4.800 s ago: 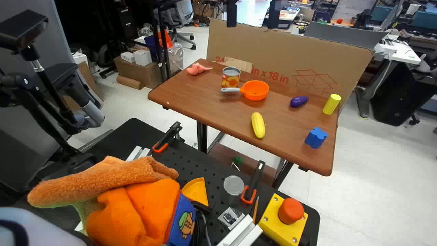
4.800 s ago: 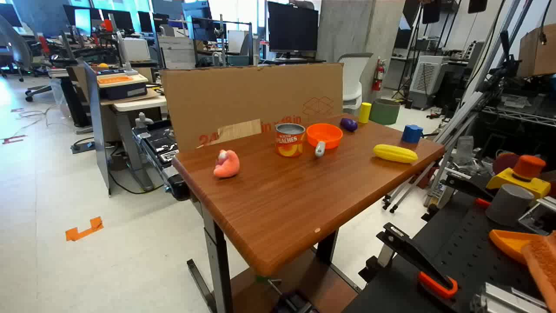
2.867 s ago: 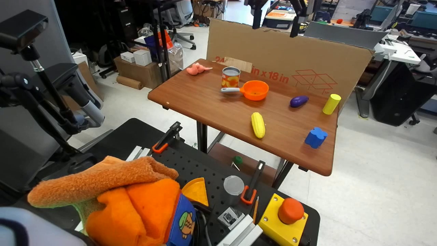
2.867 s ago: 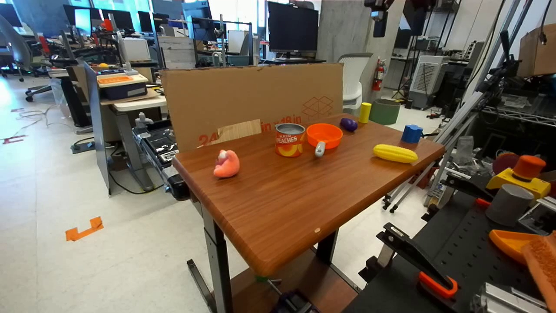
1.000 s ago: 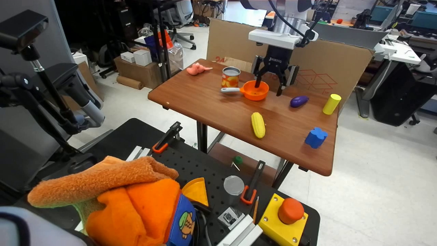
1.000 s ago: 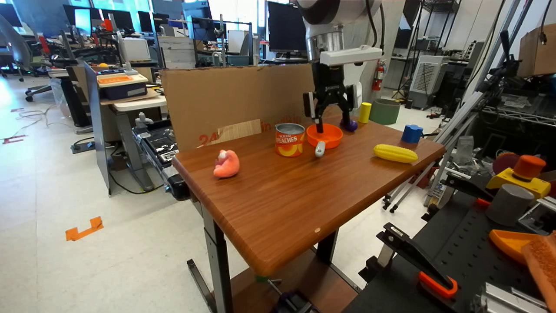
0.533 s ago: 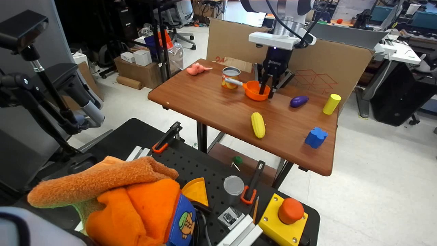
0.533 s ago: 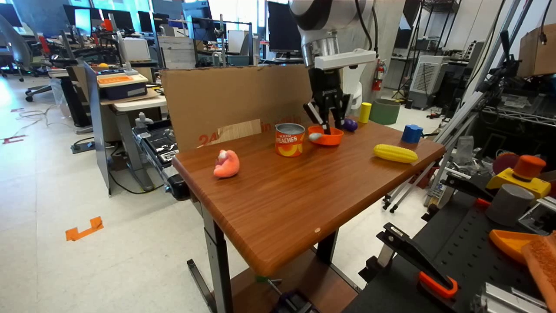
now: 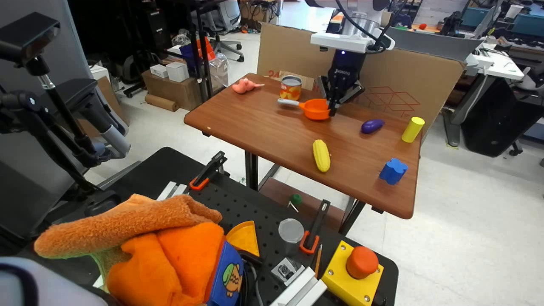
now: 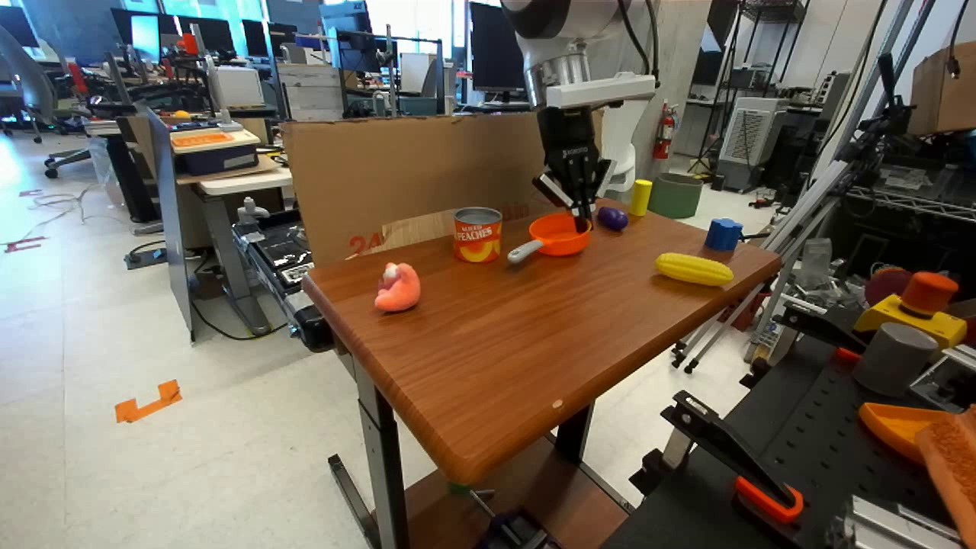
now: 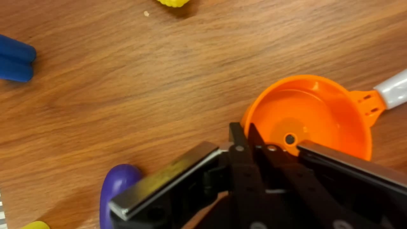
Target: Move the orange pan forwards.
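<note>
Orange pan (image 11: 313, 111) clasped by pincer (image 11: 245, 132) at rim (image 11: 303, 77), opposite handle (image 11: 395, 89), presumably so it can be drawn along desk (image 11: 127, 108).

Can (image 10: 478, 238) on table (image 10: 488, 358) beside pan (image 10: 560, 242)

I get blown-out windows (image 10: 418, 27) in an exterior view; in my wrist view, a highlight glints on the purple toy (image 11: 113, 187), while the end effector (image 11: 244, 129) reads dark and soft.
</note>
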Robot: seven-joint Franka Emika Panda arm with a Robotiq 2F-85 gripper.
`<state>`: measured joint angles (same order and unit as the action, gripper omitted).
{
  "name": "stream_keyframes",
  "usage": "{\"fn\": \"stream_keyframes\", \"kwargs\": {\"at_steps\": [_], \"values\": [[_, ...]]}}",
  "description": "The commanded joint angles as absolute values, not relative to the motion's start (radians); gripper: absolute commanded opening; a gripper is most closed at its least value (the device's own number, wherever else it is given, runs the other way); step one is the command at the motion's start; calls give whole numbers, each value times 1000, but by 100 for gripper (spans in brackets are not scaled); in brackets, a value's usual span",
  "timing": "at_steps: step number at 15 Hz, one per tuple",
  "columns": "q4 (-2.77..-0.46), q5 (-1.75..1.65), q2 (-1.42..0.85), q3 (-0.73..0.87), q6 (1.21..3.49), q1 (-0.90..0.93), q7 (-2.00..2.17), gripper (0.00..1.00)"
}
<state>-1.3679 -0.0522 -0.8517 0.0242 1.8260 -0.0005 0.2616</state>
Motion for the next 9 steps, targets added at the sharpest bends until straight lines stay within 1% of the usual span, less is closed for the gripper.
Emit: {"fn": "stream_keyframes", "kwargs": {"at_steps": [1, 6, 8, 9], "values": [[-1323, -53, -875, 48, 1781, 24, 272, 1], [-1412, -131, -799, 39, 1609, 74, 205, 1], [-1469, -178, -750, 26, 1584, 109, 165, 1], [-1512, -206, -716, 21, 1610, 130, 156, 1]]}}
